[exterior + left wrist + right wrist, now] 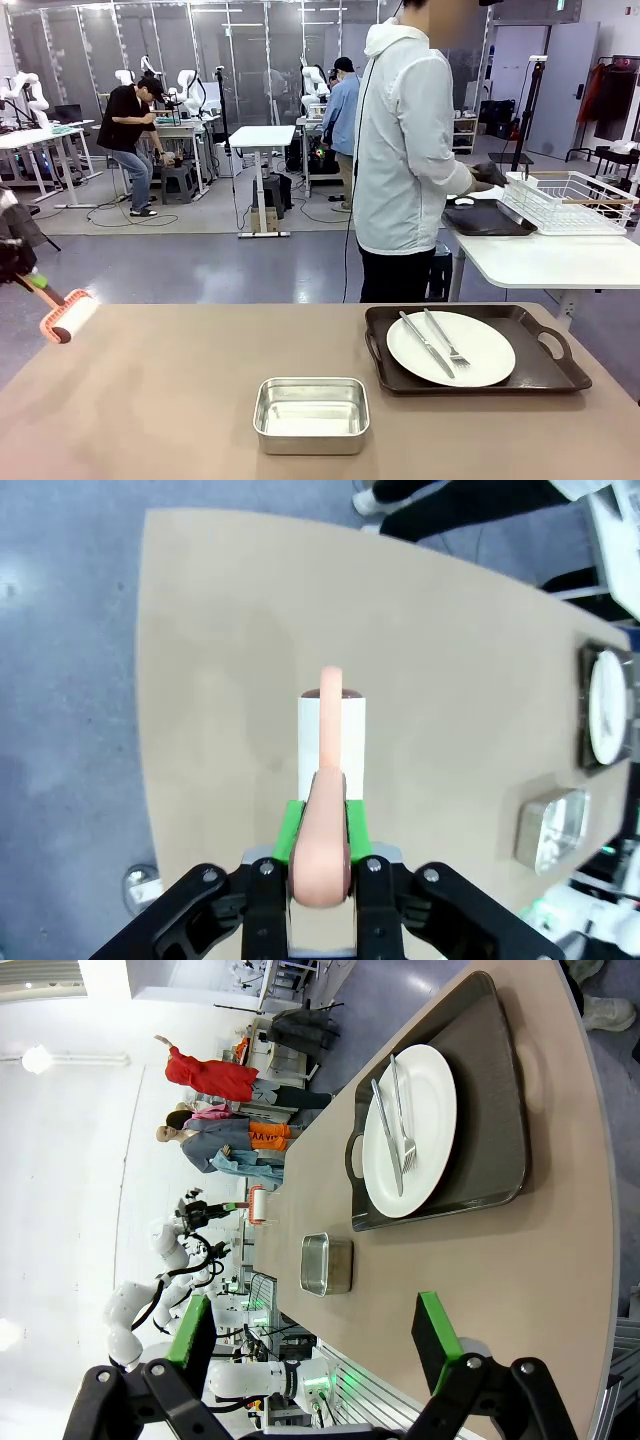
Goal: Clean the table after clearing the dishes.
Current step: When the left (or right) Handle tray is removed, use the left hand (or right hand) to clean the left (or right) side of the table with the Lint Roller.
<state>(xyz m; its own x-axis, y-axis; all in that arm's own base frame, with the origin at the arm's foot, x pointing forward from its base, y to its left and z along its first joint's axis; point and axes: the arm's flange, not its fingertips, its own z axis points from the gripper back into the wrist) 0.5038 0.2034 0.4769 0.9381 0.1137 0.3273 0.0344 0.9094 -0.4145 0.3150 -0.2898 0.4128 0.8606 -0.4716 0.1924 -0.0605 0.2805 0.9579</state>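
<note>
Left gripper [320, 825] clamped on roller [330, 730]; right gripper [318, 1335] wide, empty. Risk: sweep across counter [150, 400] hits uncleared tray [535, 372], steel pan [311, 413].

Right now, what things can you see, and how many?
large rectangular matte table: one, taupe-brown, in front
rectangular handled tray: one, dark brown, table's right
round dinner plate: one, white, on that tray
steel knife, steel fork: one each, silvery, on plate
small rectangular steel pan: one, silvery, table's near middle
pink-handled lint roller: one, white roll, table's far left
second tray: one, dark, on white side table
wire rack: one, white, beside it
person: one, white hooded top, at that table
left gripper: one, black-green, shut on roller
right gripper: one, black-green, open
</note>
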